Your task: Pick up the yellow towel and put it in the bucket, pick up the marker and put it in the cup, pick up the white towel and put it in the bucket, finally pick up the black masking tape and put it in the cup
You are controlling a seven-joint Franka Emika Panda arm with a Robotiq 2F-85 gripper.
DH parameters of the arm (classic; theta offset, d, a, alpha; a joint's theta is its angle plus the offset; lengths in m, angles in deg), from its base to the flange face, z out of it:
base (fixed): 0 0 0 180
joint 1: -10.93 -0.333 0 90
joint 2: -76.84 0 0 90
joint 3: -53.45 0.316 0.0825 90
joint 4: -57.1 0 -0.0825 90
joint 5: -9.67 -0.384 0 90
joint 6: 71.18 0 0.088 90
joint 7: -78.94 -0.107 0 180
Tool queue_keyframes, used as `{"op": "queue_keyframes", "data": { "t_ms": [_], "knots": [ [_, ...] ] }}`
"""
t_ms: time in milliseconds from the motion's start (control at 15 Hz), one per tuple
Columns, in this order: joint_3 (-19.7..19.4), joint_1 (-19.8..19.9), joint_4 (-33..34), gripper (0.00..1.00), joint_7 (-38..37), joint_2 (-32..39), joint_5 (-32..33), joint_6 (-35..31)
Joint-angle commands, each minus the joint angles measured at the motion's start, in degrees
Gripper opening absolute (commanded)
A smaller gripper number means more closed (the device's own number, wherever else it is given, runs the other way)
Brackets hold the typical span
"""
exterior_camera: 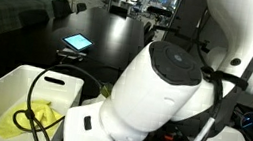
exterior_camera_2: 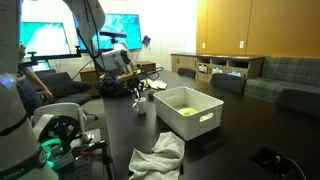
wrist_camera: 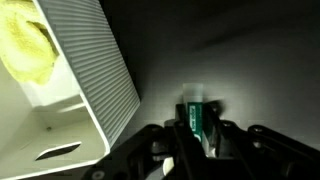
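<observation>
My gripper (wrist_camera: 198, 138) is shut on a green marker (wrist_camera: 200, 118) with a white cap, which stands up between the fingers above the dark table. In an exterior view the gripper (exterior_camera_2: 140, 92) hangs low over the table to the left of the white bucket (exterior_camera_2: 205, 118). The yellow towel (wrist_camera: 28, 48) lies inside the bucket (wrist_camera: 95, 90), which also shows in an exterior view (exterior_camera: 8, 83) with the towel (exterior_camera: 44, 117). The white towel (exterior_camera_2: 157, 158) lies crumpled on the table's near edge. The cup stands on the table by the gripper; I cannot make out the black tape.
A lit tablet (exterior_camera: 77, 43) lies on the dark table (exterior_camera: 112, 33). The robot's white arm (exterior_camera: 155, 85) blocks most of that view. Chairs and sofas stand around the table, and a black cable (exterior_camera: 33, 102) runs over the bucket.
</observation>
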Motion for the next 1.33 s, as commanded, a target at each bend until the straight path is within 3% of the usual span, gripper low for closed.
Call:
{"op": "queue_keyframes", "data": {
  "t_ms": [0,400,867,1267],
  "knots": [
    [-1.3,-3.3,5.3,0.15,-4.9,3.3,2.4,2.0],
    [-2.2,-7.0,10.3,0.15,-11.7,7.7,2.3,1.2],
    [-3.5,-9.9,12.3,0.15,-18.6,9.9,1.3,-4.4],
    [-7.8,-13.7,13.7,0.15,-26.1,12.2,0.5,-10.4]
  ]
}}
